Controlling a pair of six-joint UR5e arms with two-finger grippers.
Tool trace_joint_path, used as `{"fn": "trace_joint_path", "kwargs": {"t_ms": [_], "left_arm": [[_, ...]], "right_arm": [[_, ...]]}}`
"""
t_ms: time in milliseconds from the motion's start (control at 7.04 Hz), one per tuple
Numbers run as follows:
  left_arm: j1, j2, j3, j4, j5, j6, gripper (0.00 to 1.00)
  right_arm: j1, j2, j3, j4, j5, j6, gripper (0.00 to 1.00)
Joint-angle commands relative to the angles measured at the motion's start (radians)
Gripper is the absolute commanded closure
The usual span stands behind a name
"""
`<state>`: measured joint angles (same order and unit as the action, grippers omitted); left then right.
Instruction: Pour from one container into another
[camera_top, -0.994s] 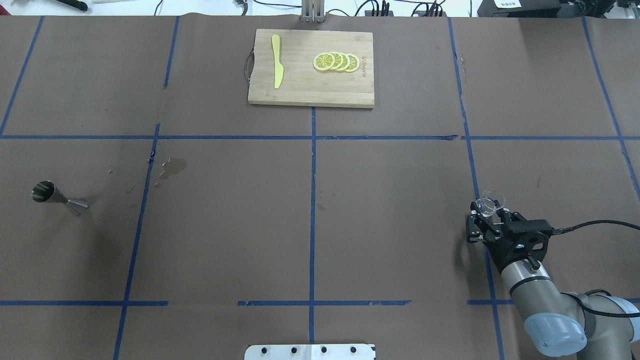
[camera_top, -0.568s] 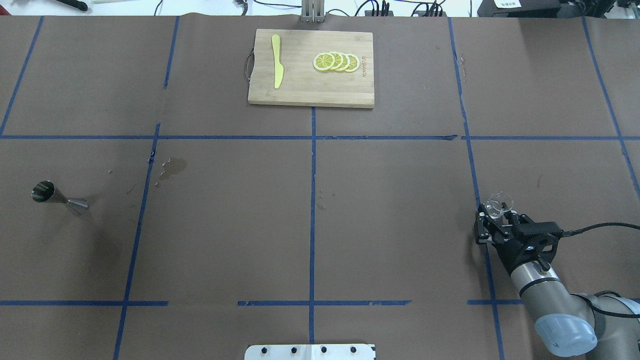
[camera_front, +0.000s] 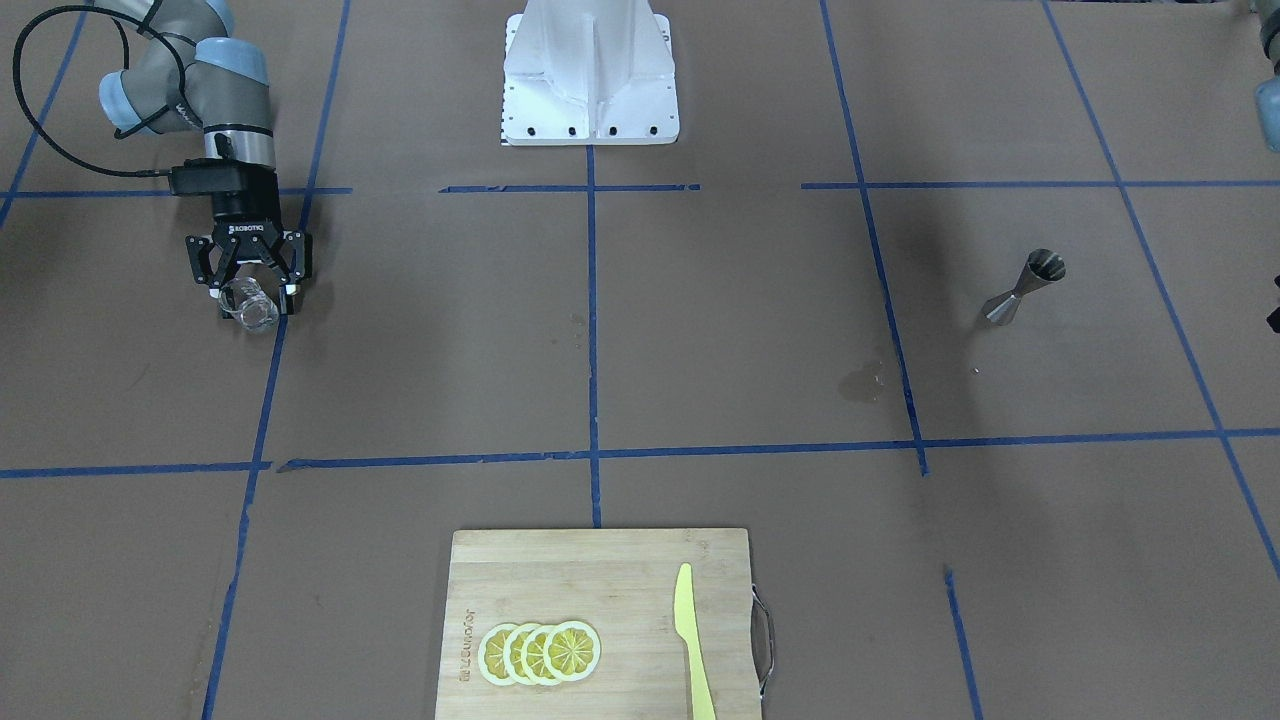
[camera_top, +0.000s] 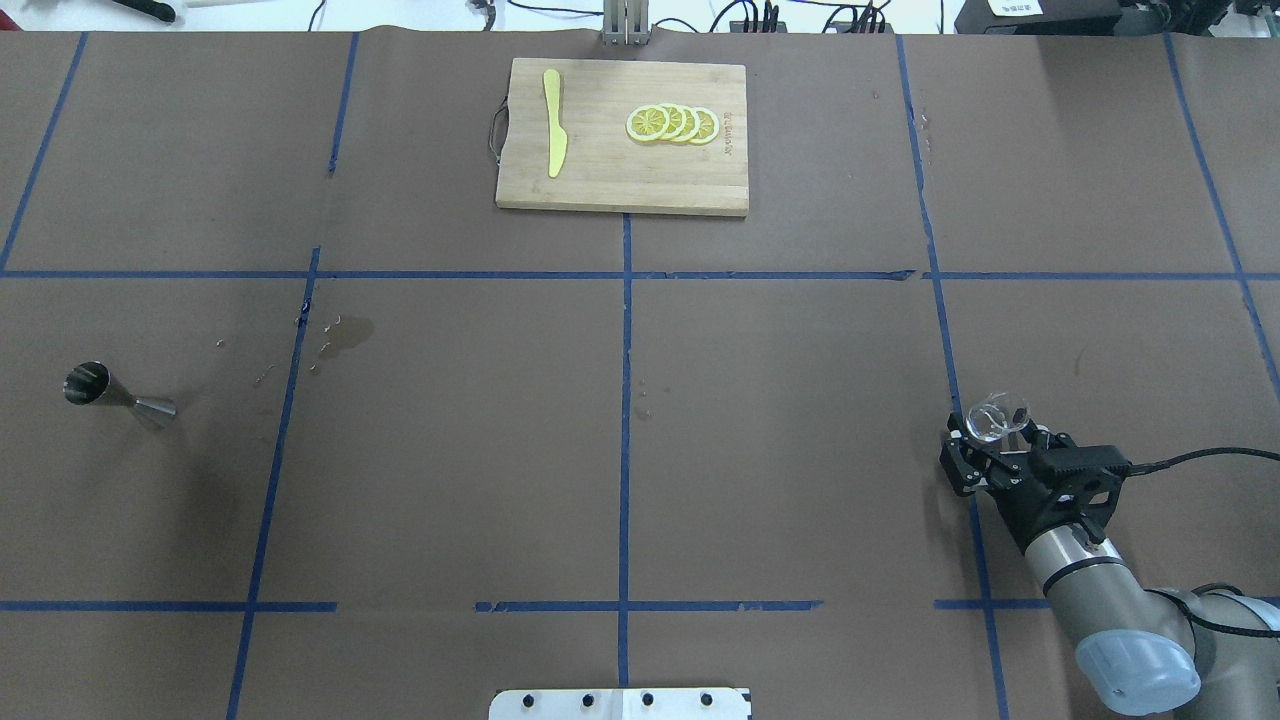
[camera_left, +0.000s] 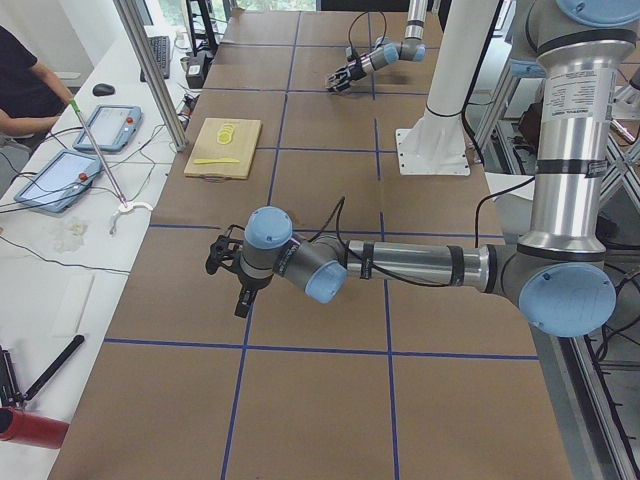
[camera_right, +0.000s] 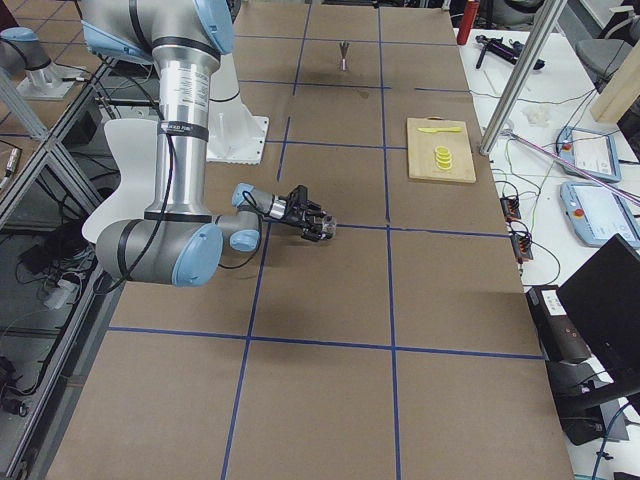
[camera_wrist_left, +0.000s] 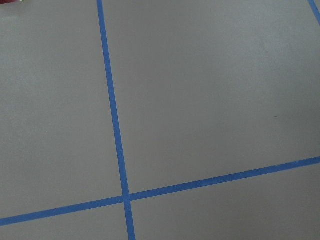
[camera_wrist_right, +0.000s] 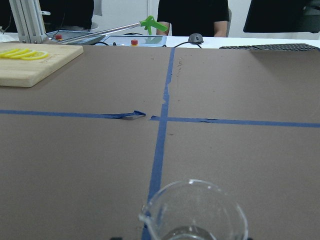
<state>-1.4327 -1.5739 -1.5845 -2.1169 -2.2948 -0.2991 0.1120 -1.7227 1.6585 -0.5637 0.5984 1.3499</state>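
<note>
At the brown counter's (camera_top: 760, 400) right end, your right gripper's (camera_top: 990, 432) fingers held the small clear glass cup (camera_top: 997, 412), which you needed to carry level to the far-off silvery steel hourglass jigger (camera_top: 118, 398); the left gripper's (camera_left: 225, 262) fingers were wide open and empty.

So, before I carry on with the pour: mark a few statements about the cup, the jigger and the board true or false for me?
1. The right gripper is shut on the glass cup. True.
2. The jigger lies on the cutting board. False: it stands upright on the brown table paper, far from the board.
3. Lemon slices and a yellow knife lie on the cutting board. True.
4. The glass cup is right over the jigger. False: they are at opposite ends of the table.
</note>
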Motion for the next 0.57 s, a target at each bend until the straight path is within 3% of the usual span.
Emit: {"fn": "trace_joint_path", "kwargs": {"t_ms": [0,284,426], "left_arm": [[0.0,0.002,-0.006,0.0,0.0,0.0,0.0],[0.0,0.002,-0.005,0.002,0.0,0.0,0.0],[0.0,0.002,-0.005,0.002,0.0,-0.002,0.0]], "right_arm": [[-0.005,-0.002,0.001,0.013,0.0,-0.002,0.0],[-0.049,-0.041,0.032,0.046,-0.002,-0.002,0.0],[-0.09,-0.11,0.111,0.054,0.01,-0.003,0.0]]}}
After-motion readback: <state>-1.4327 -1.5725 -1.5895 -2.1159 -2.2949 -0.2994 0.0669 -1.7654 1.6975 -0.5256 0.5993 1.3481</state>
